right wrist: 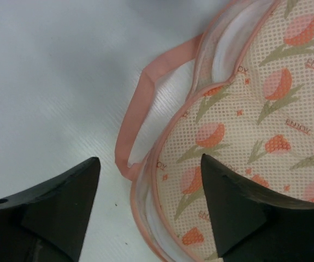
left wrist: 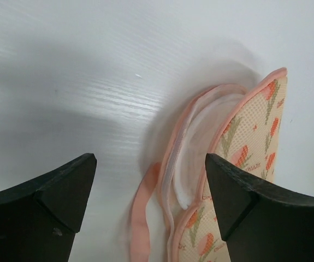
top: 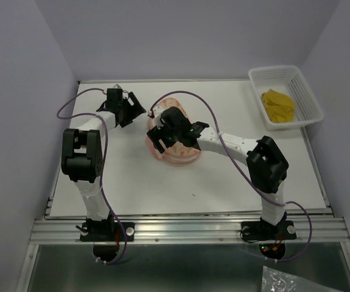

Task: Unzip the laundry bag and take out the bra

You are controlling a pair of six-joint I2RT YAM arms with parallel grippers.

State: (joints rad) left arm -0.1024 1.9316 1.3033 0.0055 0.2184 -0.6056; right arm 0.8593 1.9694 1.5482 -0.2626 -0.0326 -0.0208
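Laundry bag (right wrist: 244, 131) lies on the desk (right wrist: 47, 65) beneath the right pincer (right wrist: 148, 161), whose fingers stand apart and clamp nothing. The printed face fills the right of that wrist frame and runs under the right-hand finger, with a pink strap loop (right wrist: 130, 117) in the gap. The left pincer (left wrist: 150, 158) is also spread wide and empty, and the bag's gaping edge sits at lower right of its frame, pale inner layer showing. Overhead, the laundry bag sits at frame centre, with the right pincer over it and the left pincer just to its left. The bra (top: 278, 104) lies in the white basket (top: 311, 91) at upper right, well apart
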